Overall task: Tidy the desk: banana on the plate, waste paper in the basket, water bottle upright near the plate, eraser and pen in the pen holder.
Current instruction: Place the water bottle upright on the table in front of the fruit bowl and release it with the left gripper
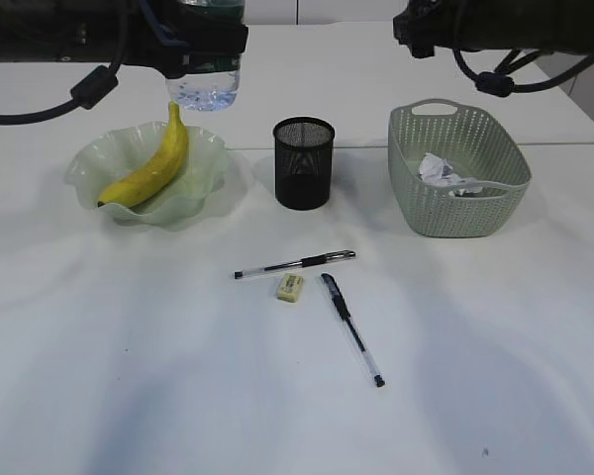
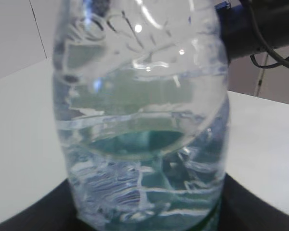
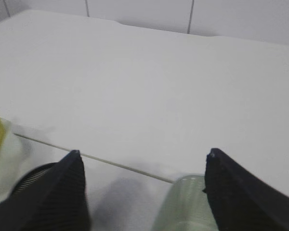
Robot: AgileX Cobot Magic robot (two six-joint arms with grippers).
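The left pincer [image 1: 206, 61] holds the water bottle [image 1: 207, 79] up in the air, above the back edge of the plate [image 1: 89, 168]. The bottle's round bottom points down and the water inside shines. In the left wrist view the bottle [image 2: 142, 125] fills almost the whole picture, and the dark fingers show at the bottom, on both sides of it.

The right pincer [image 3: 143, 192] is wide and holds nothing. Its two dark fingers [image 3: 62, 192] hang high over the tabletop [image 1: 158, 396], above the pen holder [image 3: 33, 175] and the basket [image 3: 183, 204].

The banana [image 1: 150, 166] lies in the green plate on the left. The black pen holder [image 1: 303, 163] stands in the middle, apart from the plate. The basket [image 1: 457, 170] sits on the right, and the waste paper [image 1: 442, 171] lies inside it.

Two pens lie flat in front of the pen holder. One pen [image 1: 295, 264] lies almost sideways. The other pen [image 1: 352, 329] lies slanted toward the front. The small yellow eraser [image 1: 290, 287] rests between them, just beside both.
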